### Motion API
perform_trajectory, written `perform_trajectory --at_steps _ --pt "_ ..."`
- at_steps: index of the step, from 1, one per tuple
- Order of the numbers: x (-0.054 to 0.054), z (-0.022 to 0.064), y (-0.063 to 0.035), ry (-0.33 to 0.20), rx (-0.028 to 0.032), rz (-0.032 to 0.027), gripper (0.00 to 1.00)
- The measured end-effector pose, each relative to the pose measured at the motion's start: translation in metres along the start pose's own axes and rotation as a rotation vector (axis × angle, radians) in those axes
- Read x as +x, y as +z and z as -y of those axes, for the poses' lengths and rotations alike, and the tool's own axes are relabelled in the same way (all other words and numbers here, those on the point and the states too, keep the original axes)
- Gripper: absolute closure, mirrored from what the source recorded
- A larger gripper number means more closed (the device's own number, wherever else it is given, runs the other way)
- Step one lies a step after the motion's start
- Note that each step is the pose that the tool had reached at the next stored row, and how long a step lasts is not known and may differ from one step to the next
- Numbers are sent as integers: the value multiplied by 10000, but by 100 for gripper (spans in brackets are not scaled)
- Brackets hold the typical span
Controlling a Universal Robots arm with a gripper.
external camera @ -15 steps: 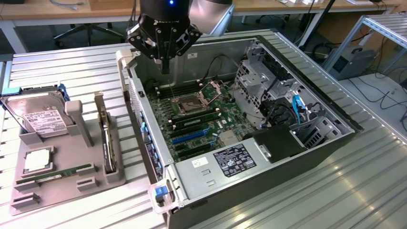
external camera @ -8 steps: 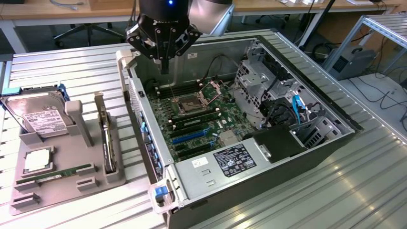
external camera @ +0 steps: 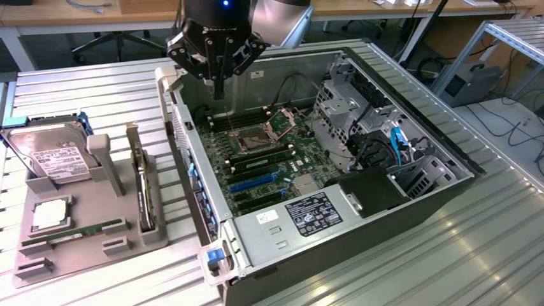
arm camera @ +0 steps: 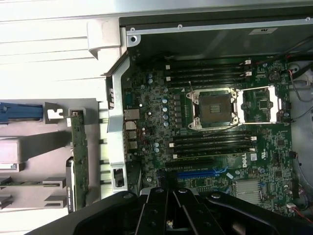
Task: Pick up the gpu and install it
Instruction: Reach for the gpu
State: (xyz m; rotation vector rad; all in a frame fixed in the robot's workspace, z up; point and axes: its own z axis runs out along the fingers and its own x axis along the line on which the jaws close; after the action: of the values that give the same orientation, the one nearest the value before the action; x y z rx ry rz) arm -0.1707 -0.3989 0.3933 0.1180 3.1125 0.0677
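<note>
So, where's the gpu (external camera: pixel 146 191)?
– Upright on its edge in the grey holder (external camera: pixel 76 255) on the worktop (external camera: pixel 425 268), beside the open case (external camera: pixel 255 245).
And the jaws?
– Pressed together, gripping nothing, above the case, well apart from it.

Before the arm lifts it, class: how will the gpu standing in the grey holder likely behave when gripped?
The gpu is probably stiff: it stands on edge in the grey holder without sagging. Thin and upright, it may tip once clear of its slot. Its exposed board looks fragile, so edges seem safer.
</note>
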Motion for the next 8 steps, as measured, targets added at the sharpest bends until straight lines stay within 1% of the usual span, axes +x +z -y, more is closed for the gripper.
perform_trajectory --at_steps 8 --pt "24 2 -1 0 1 0 89"
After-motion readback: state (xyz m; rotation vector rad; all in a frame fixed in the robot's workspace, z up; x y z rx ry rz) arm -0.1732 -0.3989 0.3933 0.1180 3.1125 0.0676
